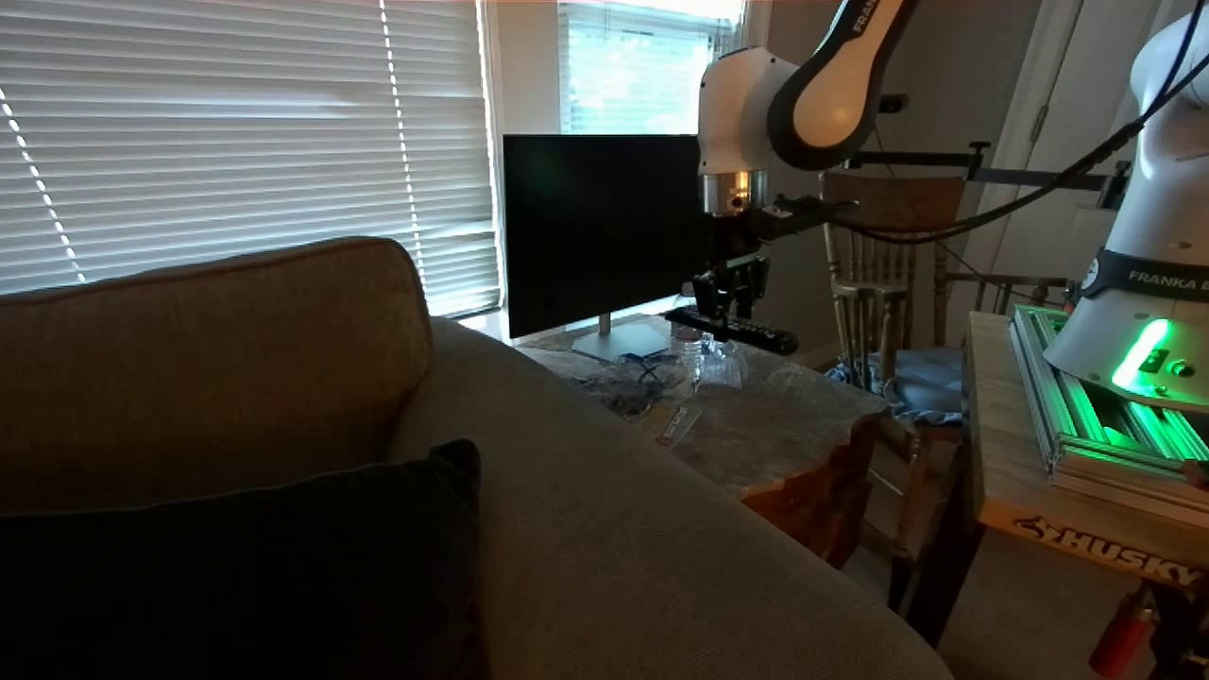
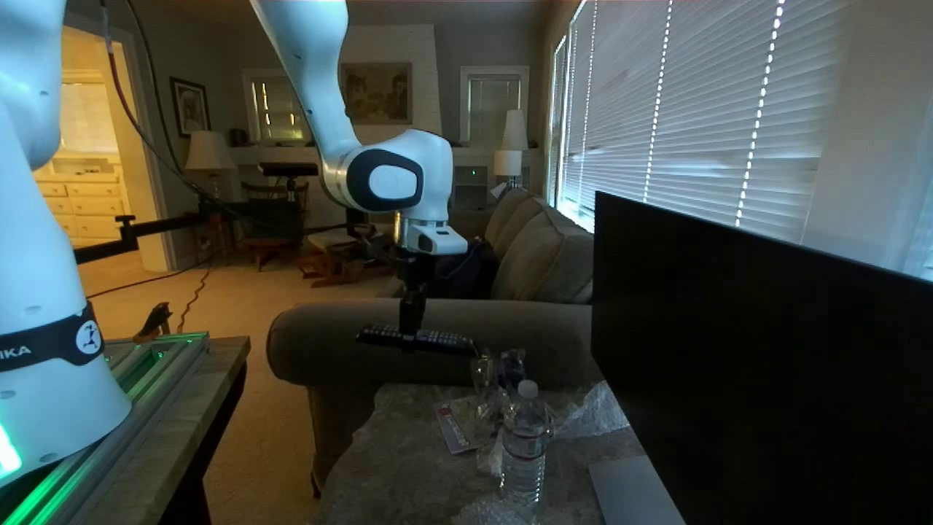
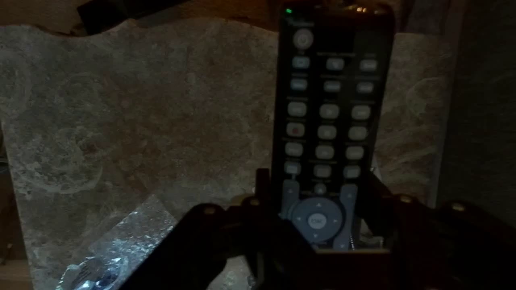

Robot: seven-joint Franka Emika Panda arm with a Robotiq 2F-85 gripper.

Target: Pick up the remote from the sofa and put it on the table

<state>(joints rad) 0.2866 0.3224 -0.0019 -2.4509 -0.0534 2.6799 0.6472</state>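
The remote (image 1: 767, 337) is a long black bar with pale buttons; it also shows in an exterior view (image 2: 452, 341) and fills the middle of the wrist view (image 3: 326, 121). My gripper (image 1: 729, 310) is shut on the remote's sides near its round pad, seen in the wrist view (image 3: 316, 193). It holds the remote roughly level above the table (image 1: 756, 434). The stone-patterned table top also shows in an exterior view (image 2: 401, 459) and below the remote in the wrist view (image 3: 181, 112). The beige sofa (image 1: 604, 548) stands beside the table; its arm also shows in an exterior view (image 2: 328, 332).
A black screen (image 1: 595, 227) stands on the table. A water bottle (image 2: 523, 452), crinkly clear plastic (image 2: 598, 412) and a small flat packet (image 2: 453, 428) lie or stand near it. A wooden chair (image 1: 874, 312) and the robot's bench (image 1: 992, 397) are beyond the table.
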